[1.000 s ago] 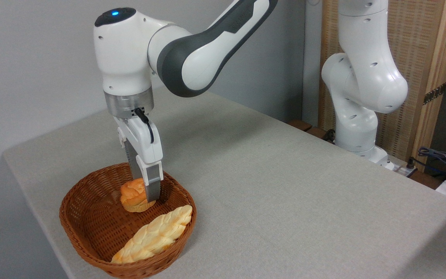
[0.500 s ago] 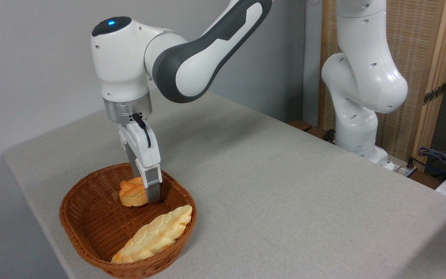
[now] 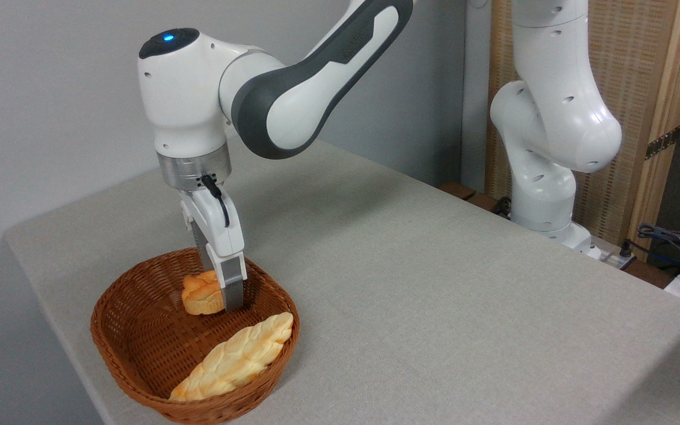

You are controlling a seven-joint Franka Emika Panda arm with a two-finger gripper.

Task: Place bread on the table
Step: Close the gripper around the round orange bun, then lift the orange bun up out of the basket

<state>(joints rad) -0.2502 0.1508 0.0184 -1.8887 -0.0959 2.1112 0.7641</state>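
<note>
We see a broad table (image 3: 434,283) with a light grey-beige cloth-like surface running from the wall toward the lower right. Above its left part the white and dark grey arm (image 3: 293,94) bends over and points straight down into a brown woven basket (image 3: 133,360) that sits near the table's left front edge. Inside the basket, along the front wall, lies a long pale-yellow braided loaf (image 3: 236,360). Behind it we find the bread (image 3: 199,293), a small orange-brown bun with a swirled top, within the basket and resting on its floor. The gripper (image 3: 222,295) has its jaws open at the bread, the near grey finger (image 3: 233,289) beside the bun's right side, the other finger hidden behind it.
</note>
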